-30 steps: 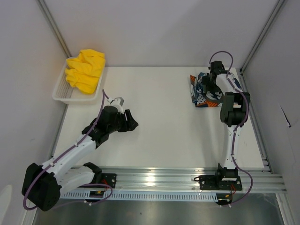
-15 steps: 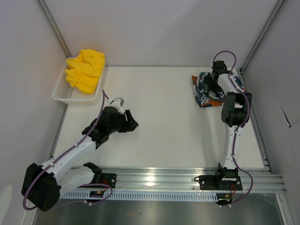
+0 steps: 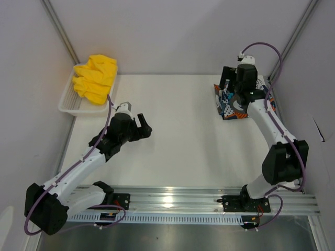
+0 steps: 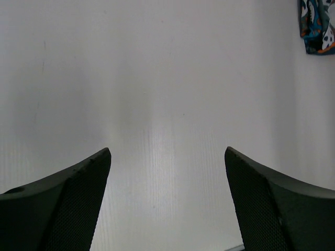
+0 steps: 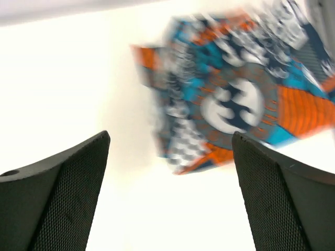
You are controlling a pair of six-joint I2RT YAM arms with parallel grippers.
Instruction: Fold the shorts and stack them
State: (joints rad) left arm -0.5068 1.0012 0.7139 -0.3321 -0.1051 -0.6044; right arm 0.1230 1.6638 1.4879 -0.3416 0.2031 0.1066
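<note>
Though blurry, seemingly flat, squarish printed shorts (image 5: 235,99)

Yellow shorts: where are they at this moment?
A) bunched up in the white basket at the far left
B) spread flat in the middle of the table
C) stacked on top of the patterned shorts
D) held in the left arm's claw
A: the yellow shorts sit crumpled in the white basket at the table's far left corner, and neither arm is touching them.
</note>
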